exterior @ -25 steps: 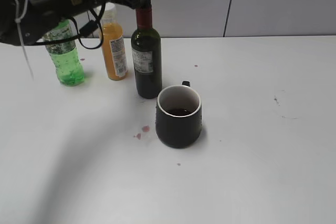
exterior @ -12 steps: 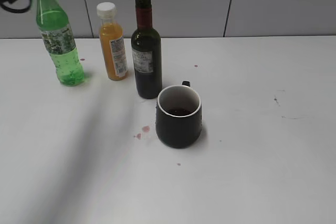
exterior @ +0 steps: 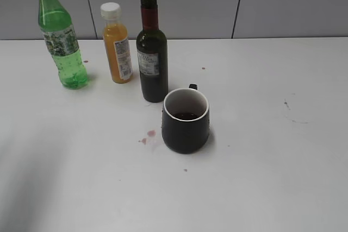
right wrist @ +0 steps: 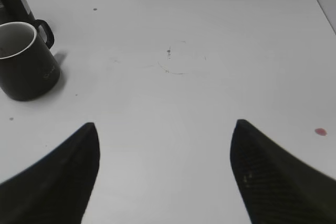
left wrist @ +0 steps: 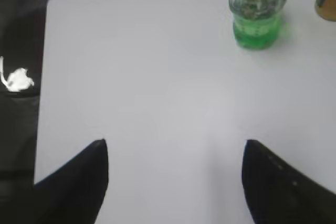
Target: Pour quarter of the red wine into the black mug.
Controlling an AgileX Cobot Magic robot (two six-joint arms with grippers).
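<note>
**Exterior view: wine is in the mug**

The red wine stands upright at 11 o'clock, just beside the black mug, which holds some wine. Left gripper and right gripper are wide and empty. Best to keep both clear.

Dark glass red wine with maroon foil and pale label, centre; matte black mug, white inside, below it; green bottle and orange juice bottle upper left
</note>
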